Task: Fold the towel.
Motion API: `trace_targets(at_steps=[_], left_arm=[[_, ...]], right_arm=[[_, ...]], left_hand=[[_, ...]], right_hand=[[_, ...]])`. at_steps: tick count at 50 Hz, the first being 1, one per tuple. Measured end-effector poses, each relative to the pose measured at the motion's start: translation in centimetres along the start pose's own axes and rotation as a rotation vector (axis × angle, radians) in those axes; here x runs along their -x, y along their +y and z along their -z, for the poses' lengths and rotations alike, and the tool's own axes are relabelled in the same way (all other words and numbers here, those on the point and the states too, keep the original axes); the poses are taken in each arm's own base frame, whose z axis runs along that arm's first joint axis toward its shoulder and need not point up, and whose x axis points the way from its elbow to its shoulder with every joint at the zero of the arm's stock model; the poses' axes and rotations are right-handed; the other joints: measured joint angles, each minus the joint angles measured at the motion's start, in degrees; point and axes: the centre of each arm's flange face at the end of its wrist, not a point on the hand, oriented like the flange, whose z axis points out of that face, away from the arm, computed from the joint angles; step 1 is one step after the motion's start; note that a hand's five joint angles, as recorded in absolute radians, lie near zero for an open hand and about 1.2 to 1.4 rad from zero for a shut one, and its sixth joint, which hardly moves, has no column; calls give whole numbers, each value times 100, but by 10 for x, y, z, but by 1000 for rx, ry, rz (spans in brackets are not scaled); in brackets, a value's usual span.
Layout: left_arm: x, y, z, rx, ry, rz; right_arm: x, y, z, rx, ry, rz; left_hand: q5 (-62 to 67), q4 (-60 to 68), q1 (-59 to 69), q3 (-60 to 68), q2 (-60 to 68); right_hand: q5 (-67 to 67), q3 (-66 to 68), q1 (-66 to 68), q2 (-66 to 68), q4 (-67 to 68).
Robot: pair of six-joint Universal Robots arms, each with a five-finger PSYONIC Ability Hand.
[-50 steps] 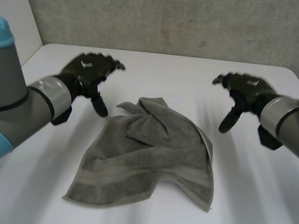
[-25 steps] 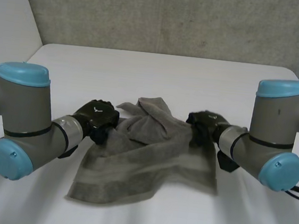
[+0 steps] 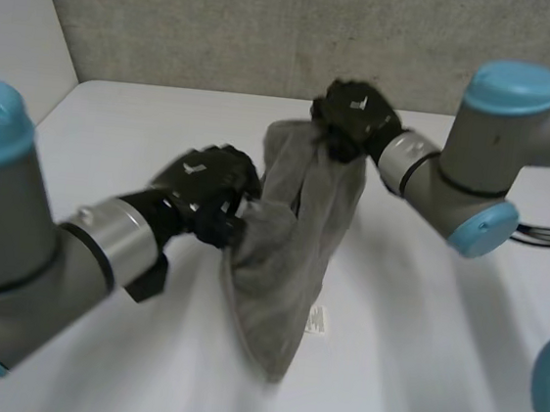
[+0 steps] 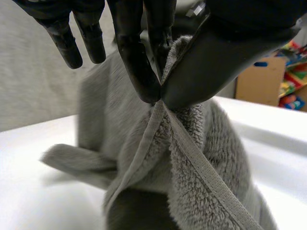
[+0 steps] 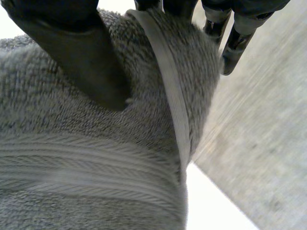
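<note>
Head view: we hold the towel [image 3: 289, 257] aloft over the white table [image 3: 117, 121], our left hand [image 3: 207, 194] clamped on its near-left edge, our right hand [image 3: 353, 116] gripping the far, higher end. The tail hangs close to the tabletop. Left wrist view: a finger and the thumb pinch the hem [image 4: 160, 120] tight. Right wrist view: the thumb [image 5: 81, 52] presses the pile against curled fingers. We judge the hands should draw apart to stretch the top edge taut before laying it down. Bare table lies open left, right and near.
</note>
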Motion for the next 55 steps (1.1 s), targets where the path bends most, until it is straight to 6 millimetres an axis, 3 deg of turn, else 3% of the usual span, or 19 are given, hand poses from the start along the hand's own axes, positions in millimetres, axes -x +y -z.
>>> trace_targets(at_steps=[4,7,11,14,18,22,27,34,42,48,55], left_arm=[[-19,25,-10,32,53,18],[-28,42,-16,63,67,16],[-34,60,-21,99,57,5],[-34,67,-23,114,34,-6],[-31,65,-24,109,13,-11],[-18,51,-23,70,-24,-7],[4,28,-19,7,-84,6],[28,6,-11,-53,-147,16],[46,8,-10,-34,-184,-14],[58,35,-24,55,-156,-89],[73,65,-45,120,-136,-123]], right_arm=[[9,28,-2,77,-11,45],[7,34,0,105,16,78],[-5,21,4,110,94,116],[-19,-6,15,90,193,142],[-28,-31,31,76,265,158],[-32,-55,57,77,314,178],[-28,-65,84,102,320,184],[-10,-65,120,145,295,142],[17,-56,157,172,267,-99],[56,-42,176,186,197,-310],[93,-28,172,188,133,-415]], left_hand=[[0,0,7,0,-1],[-409,0,-290,0,-347],[-2558,0,-2323,0,-2425],[-3578,0,-3332,0,-3391],[-4044,0,-3732,0,-3793],[-4321,0,-3967,0,-4054],[-4647,0,-4275,0,-4378],[-5633,0,-5041,0,-5349],[-5831,0,-5225,0,-5517],[-5830,0,-5225,0,-5517],[-5816,0,-5225,0,-5517]], right_hand=[[-2191,0,-2054,-2008,0],[-3723,0,-3298,-3296,0],[-4283,0,-4091,-3958,0],[-4283,0,-4203,-3967,0],[-4283,0,-4234,-3967,0],[-4283,0,-4235,-3967,0],[-4283,0,-4237,-3967,0],[-4283,0,-4254,-3967,0],[-4283,0,-4256,-3967,0],[-4283,0,-4257,-3967,0],[-4283,0,-4258,-3967,0]])
